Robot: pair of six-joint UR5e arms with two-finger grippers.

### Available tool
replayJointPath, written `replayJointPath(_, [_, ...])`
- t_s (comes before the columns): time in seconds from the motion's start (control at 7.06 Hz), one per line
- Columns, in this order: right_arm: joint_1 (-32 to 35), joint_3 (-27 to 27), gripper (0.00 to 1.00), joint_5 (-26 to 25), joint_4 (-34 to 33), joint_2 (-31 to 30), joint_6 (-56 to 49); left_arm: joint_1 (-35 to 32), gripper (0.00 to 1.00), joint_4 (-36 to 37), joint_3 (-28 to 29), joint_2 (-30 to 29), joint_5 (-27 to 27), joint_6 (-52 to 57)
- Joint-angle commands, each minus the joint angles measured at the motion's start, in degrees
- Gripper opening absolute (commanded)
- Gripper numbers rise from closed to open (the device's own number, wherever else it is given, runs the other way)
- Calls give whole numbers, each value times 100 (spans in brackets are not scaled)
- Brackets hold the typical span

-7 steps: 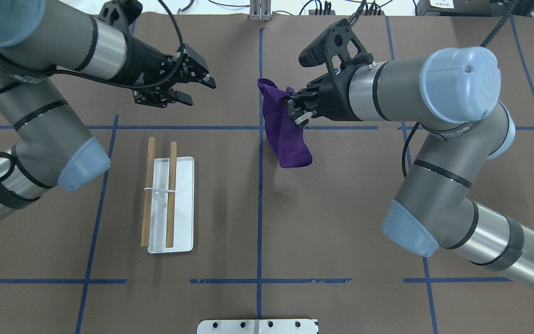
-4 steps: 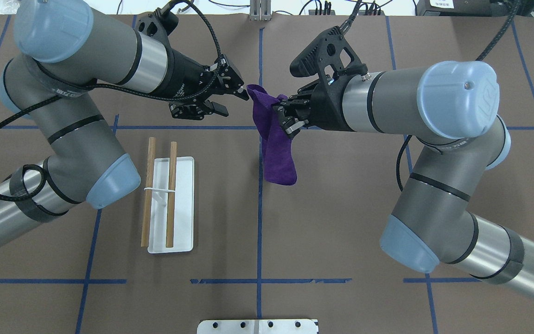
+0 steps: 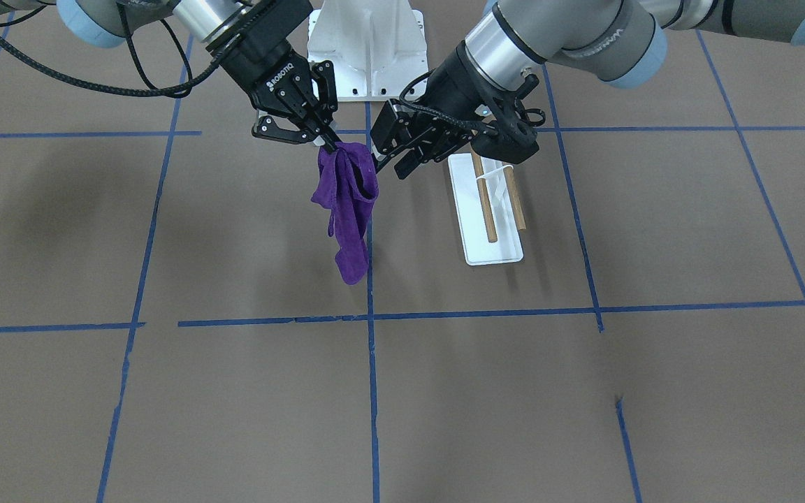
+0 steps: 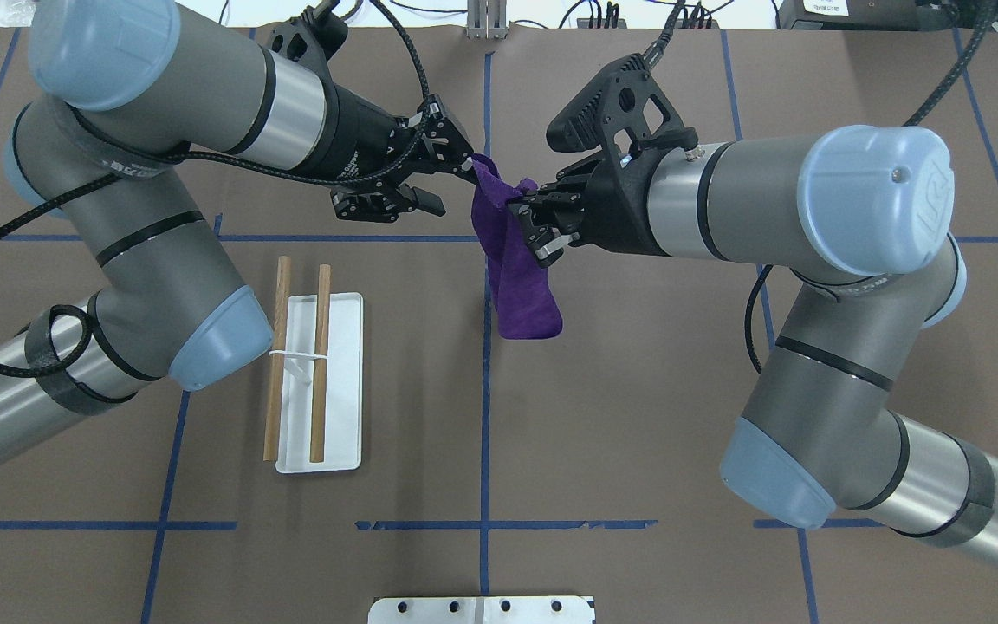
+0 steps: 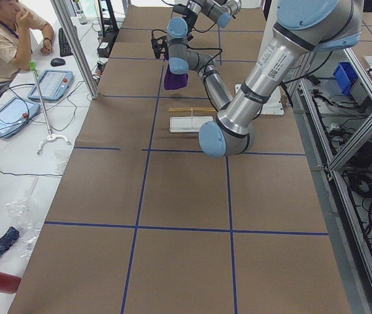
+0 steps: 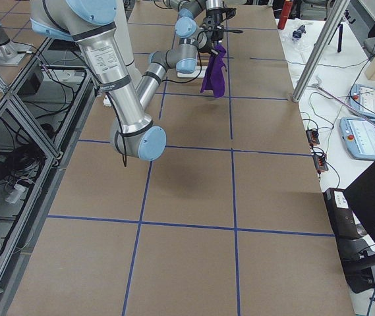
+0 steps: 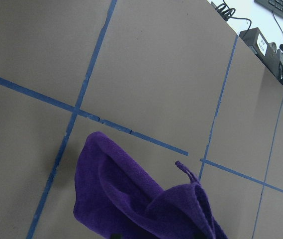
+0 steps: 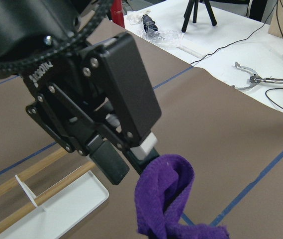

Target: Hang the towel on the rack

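A: Where is the towel (image 4: pixel 521 290) being carried?

B: It is being pinched at its bunched top by the right gripper (image 4: pixel 529 224), whose fingers are being pressed together on the cloth. The rest is being left to dangle over the table (image 4: pixel 638 433) near the centre line, well apart from the rack (image 4: pixel 343 381) on the robot's left.

A: And the left gripper (image 4: pixel 456 186)?

B: Its fingers are being held apart. One pad is touching the top fold, and nothing is being gripped.

A: What is being risked?

B: Only a thin edge of fold is being offered. If the cloth is being released before enough of it is being caught, a drop is being invited. The towel is also being presented as a loose, folded bunch, so poor draping over the dowels (image 4: pixel 320 364) is being risked, and the light rack could be nudged.
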Motion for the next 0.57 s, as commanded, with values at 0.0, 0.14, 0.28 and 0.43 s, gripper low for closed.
replayJointPath(0.0, [-50, 166, 0, -29, 0, -194, 0, -8, 57, -3, 0, -26, -2, 14])
replayJointPath(0.14, [-50, 263, 0, -29, 0, -344, -17, -8, 57, -3, 17, -18, -2, 40])
replayJointPath(0.28, [-76, 264, 0, -29, 9, -406, -17, -17, 57, -3, 17, -9, -2, 57])
replayJointPath(0.43, [-85, 264, 0, -29, 9, -416, -17, -26, 57, -3, 17, -18, -2, 58])
